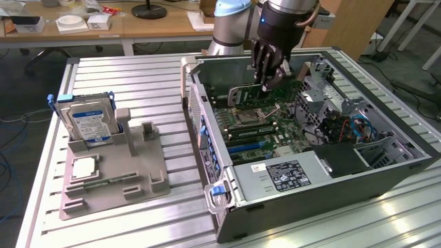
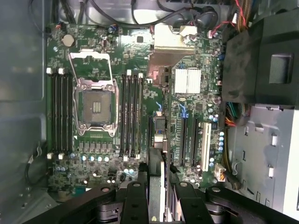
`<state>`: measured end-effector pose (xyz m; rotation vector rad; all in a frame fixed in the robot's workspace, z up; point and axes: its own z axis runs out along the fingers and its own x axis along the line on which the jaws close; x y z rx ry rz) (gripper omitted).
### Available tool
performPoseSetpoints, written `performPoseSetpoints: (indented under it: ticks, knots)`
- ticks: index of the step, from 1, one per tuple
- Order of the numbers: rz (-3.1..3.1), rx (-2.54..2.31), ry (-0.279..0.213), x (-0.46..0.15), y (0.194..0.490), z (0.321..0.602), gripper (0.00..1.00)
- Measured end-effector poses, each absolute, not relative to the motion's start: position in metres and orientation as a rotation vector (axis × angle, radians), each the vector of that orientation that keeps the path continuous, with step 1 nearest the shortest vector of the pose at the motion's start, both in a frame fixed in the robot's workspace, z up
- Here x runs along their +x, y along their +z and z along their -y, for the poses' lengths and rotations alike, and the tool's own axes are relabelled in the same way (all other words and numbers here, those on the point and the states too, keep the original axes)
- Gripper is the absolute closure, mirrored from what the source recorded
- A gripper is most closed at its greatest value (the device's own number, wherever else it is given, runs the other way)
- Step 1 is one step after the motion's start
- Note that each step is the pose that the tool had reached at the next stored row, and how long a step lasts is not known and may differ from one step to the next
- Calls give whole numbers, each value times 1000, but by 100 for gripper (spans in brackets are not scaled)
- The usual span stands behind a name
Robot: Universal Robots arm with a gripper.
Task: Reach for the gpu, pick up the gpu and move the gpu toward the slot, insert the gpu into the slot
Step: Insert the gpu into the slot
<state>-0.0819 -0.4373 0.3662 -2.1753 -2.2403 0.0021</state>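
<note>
**Op 1:** Black gripper (image 2: 159, 187) in my wrist view, part-closed on the gpu (image 2: 156, 168). There's a finger (image 2: 135, 196) on each face, and I see the card edge-on.

**Op 2:** Same from outside. I see the gripper (image 1: 270, 80) down inside the open case (image 1: 310, 206), with the green gpu (image 1: 245, 95) hanging from it above the motherboard (image 1: 265, 126). Is it seated?

**Op 1:** I can't tell. It sits over the board between the RAM sticks (image 2: 131, 114) and the long black slots (image 2: 187, 140), and a white slot (image 2: 205, 147) lies just beyond those. The CPU socket (image 2: 96, 107) is further off.

**Op 2:** Outside the case, I see a hard drive (image 1: 86, 121) upright in a grey holder (image 1: 131, 175) on the worktop (image 1: 138, 82), well apart toward the exterior view's left.
</note>
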Motion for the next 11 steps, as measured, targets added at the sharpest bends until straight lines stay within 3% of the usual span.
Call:
performPoseSetpoints:
  ticks: [11]
  knots:
    - [2444, -1944, 5, -82, 365, 437, 74]
